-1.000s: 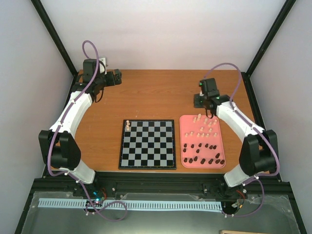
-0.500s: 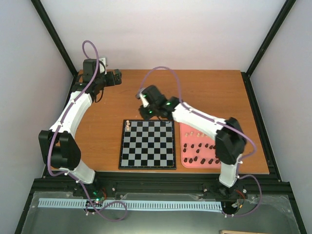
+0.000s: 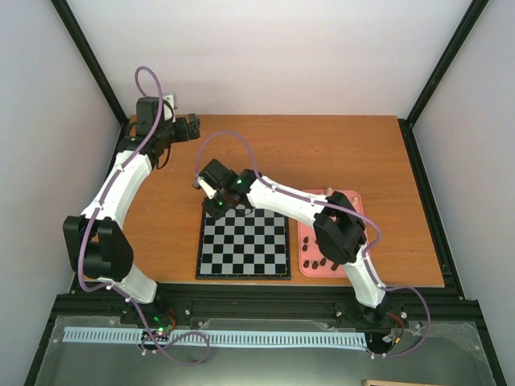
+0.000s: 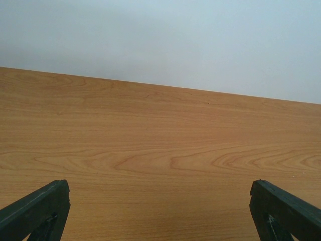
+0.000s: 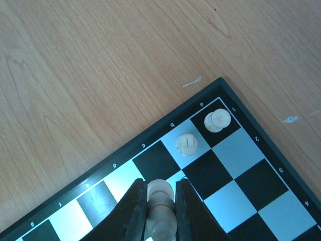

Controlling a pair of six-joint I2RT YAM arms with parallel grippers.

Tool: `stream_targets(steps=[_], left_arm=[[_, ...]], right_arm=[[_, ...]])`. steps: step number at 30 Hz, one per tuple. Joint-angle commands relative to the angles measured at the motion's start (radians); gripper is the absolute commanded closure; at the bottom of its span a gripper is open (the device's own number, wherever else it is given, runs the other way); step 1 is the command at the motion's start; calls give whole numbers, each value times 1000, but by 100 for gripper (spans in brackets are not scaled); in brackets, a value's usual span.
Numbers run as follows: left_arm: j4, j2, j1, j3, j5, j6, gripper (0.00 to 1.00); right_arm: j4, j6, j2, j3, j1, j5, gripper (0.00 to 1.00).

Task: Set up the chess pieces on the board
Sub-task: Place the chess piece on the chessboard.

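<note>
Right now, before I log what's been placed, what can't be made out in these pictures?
- Top view: the right arm covers most of the pink tray, so its pieces cannot be counted.
- Top view: the right gripper hides the board's far left corner.
- Right wrist view: the held pale piece is cut off by the bottom edge; kind unclear.
- Left wrist view: only table and the open left gripper; no board.

The pink rectangular tray (image 3: 302,229) lies just beside the black-and-grey checkered board (image 3: 245,241), at its 3 o'clock. Two cream turned chess pieces (image 5: 217,120) stand on neighbouring squares in the board's 11 o'clock corner, with a third cream piece (image 5: 160,201) just beside them.
</note>
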Motion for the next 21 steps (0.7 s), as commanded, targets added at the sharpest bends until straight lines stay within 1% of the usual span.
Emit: stream_targets(steps=[1, 10, 21], left_arm=[[7, -42, -2, 24, -9, -3, 0], [10, -41, -2, 24, -7, -6, 0], [12, -26, -2, 26, -7, -6, 0]], right_arm=[[-30, -18, 55, 53, 10, -18, 96], [-64, -27, 169, 159, 18, -20, 96], [-79, -33, 196, 179, 20, -29, 96]])
